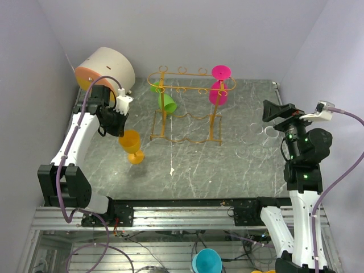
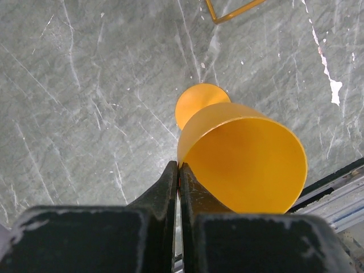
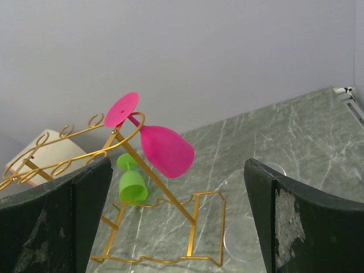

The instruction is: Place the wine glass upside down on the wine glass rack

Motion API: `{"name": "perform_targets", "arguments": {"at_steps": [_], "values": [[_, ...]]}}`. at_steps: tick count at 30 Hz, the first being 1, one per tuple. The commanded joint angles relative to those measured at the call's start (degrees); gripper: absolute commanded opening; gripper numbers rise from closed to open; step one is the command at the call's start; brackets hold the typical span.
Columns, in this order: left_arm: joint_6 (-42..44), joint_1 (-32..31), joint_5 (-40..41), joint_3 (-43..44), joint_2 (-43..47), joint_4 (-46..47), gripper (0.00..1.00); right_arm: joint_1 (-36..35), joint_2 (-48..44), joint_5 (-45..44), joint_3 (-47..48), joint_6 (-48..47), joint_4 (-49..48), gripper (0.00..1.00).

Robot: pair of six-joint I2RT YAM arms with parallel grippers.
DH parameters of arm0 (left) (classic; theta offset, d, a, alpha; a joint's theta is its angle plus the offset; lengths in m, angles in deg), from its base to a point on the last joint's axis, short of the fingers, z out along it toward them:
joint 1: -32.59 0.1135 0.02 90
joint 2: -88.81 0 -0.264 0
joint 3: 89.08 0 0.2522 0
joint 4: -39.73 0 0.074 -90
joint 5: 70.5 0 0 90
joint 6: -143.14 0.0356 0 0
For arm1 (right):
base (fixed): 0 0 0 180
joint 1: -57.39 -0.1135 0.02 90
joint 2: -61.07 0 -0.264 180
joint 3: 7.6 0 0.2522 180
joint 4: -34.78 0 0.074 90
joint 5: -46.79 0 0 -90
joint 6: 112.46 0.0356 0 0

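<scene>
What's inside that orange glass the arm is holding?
Nothing that I can see: the left wrist view looks into the orange glass and shows only its bare wall. The left gripper, pinching the rim, hides the near edge.

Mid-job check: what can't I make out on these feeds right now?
Left wrist: the orange wine glass bowl hides its stem; the top edge cuts off the rack.
Top external: the left fingers' hold on the rim is too small to judge.
Right wrist: a right finger hides one end of the rack.
</scene>
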Motion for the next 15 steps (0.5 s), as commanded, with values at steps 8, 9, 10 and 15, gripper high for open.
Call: {"name": "perform_targets", "arguments": {"at_steps": [8,9,10,15], "values": [[4.73,-1.13,3.76,24.6,7.29,-10.19,0.07,-0.4,5.05,7.95,13.22,4.97,-5.71,1.0],[5.0,-1.13,4.78,26.78,8.23,-9.97,0.07,-0.5,6.34,10.59,14.81,6.49,-6.64,1.0],[5.41,-1.13,5.59,30.15,9.0,-9.45,0.07,-0.84,7.84,13.19,16.42,8.51,-8.95,1.0],[6.82,-1.13,9.85,42.06,13.12,-3.29,0.07,-3.39,17.16,28.85,18.8,26.16,-28.7,1.0]]}}
